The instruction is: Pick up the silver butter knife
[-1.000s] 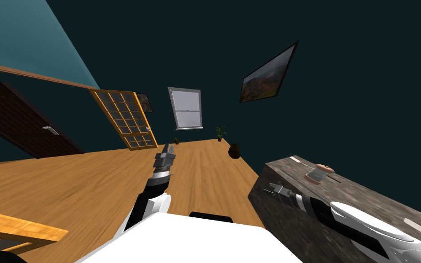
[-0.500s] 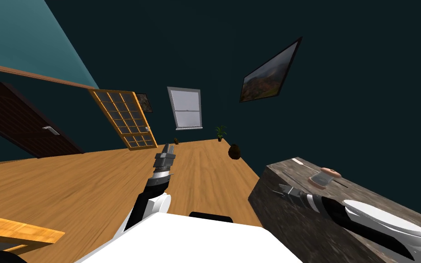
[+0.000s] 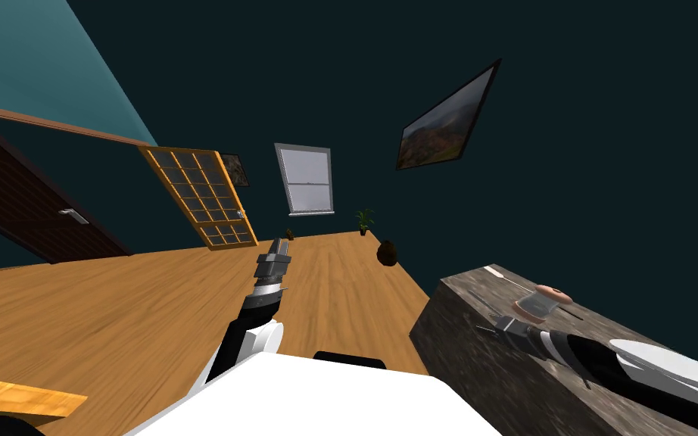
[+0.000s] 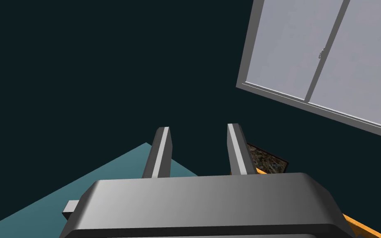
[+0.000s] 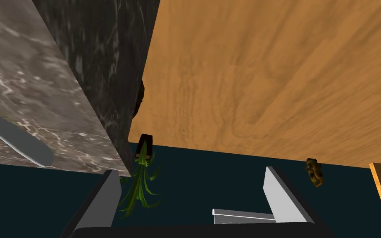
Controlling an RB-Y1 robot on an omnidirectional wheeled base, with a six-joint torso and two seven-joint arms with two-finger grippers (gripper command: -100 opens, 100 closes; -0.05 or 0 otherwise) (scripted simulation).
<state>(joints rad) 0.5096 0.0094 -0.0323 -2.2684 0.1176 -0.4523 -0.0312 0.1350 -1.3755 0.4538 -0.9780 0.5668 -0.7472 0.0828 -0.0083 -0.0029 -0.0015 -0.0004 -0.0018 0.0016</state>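
Observation:
The butter knife shows in the right wrist view as a flat grey rounded blade (image 5: 16,138) lying on the marbled counter top (image 5: 28,74). My right gripper (image 5: 189,173) is open and empty, beside the counter's corner, with the blade off to one side of its fingers. In the head view the right gripper (image 3: 484,328) hovers over the near end of the counter (image 3: 461,363), just short of a glass jar with a pinkish lid (image 3: 540,301). My left gripper (image 3: 282,244) hangs out over the floor, its fingers (image 4: 160,151) a narrow gap apart with nothing between them.
A wooden floor (image 3: 151,303) stretches ahead. A potted plant (image 3: 365,219) and a dark round object (image 3: 387,252) stand near the far wall. A paned orange door (image 3: 200,197) and a dark door (image 3: 29,204) are on the left. Orange wooden furniture (image 3: 14,393) juts in at the lower left.
My right arm has reached further over the counter, bringing the gripper closer to the jar. The head view has shifted slightly. The left arm has not moved.

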